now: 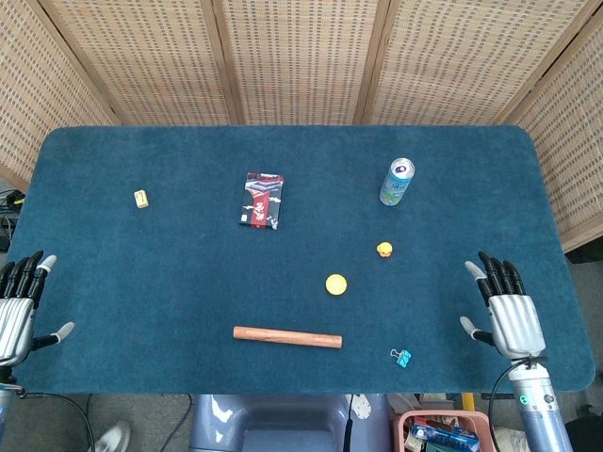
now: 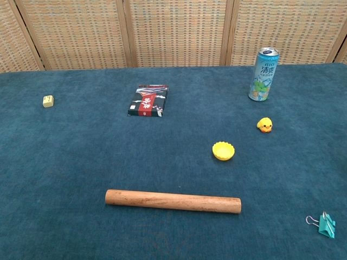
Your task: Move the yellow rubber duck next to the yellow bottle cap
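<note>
The yellow rubber duck (image 2: pixel 264 125), likely light, soft and squashy and best pinched gently across its body, sits at two o'clock from the yellow bottle cap (image 2: pixel 223 150), the "RIO" can (image 2: pixel 263 75) at twelve beyond it, while the right hand (image 1: pixel 505 306) and left hand (image 1: pixel 21 303) rest spread, holding nothing.

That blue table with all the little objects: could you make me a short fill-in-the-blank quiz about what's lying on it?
1. The yellow rubber duck sits between the yellow bottle cap and the upright drink ____.
2. The long object lying nearest the robot is a wooden ____.
3. The binder clip in the near right corner is coloured ____.
4. The left hand and right hand both rest open, holding ____.

Missing words: can; rod; teal; nothing
</note>
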Controlling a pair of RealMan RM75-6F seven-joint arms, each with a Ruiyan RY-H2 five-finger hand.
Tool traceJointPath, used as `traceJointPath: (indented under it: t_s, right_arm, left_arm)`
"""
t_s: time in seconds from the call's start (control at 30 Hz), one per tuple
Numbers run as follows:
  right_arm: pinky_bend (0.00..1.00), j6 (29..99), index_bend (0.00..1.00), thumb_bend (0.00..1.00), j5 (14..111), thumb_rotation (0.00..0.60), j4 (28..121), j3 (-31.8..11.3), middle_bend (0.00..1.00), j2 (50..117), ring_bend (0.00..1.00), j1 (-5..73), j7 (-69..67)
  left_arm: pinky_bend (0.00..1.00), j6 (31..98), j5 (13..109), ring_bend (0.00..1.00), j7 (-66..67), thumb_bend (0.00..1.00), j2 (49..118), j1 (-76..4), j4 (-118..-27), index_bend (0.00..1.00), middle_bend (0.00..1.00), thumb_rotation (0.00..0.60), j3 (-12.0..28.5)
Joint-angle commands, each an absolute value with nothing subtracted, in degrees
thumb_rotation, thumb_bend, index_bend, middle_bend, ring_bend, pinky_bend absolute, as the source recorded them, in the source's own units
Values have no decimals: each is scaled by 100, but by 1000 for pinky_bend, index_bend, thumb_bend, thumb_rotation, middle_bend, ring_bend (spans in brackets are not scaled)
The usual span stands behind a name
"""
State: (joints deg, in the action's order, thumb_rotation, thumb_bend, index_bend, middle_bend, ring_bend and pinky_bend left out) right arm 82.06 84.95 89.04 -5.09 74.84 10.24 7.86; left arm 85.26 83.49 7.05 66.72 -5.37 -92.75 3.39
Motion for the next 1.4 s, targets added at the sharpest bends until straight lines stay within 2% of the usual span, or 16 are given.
traceJointPath:
  t_s: [0.03, 1.1, 1.3, 1.4]
  right_arm:
    - [0, 8210, 0, 191, 8504, 600, 8900, -507, 0, 7484, 0, 1024, 780]
    - [0, 8373, 1, 191, 8722, 600, 8812, -501, 0, 7554, 0, 1025, 664]
    - [0, 8421, 128, 191, 8849, 600, 8629, -652, 0, 7735, 0, 1188, 566]
    - [11, 8119, 212, 191, 8733, 600, 8580, -806, 6, 7785, 0, 1428, 610]
  left_arm:
    - [0, 8536, 8347, 0, 698, 117, 6669, -531, -9278, 0, 0, 600, 340]
    - [0, 8604, 8391, 0, 709, 116, 6657, -508, -9310, 0, 0, 600, 341]
    - [0, 8645, 8360, 0, 676, 117, 6649, -494, -9290, 0, 0, 600, 376]
    - [0, 8644, 8352, 0, 694, 116, 6661, -494, -9280, 0, 0, 600, 379]
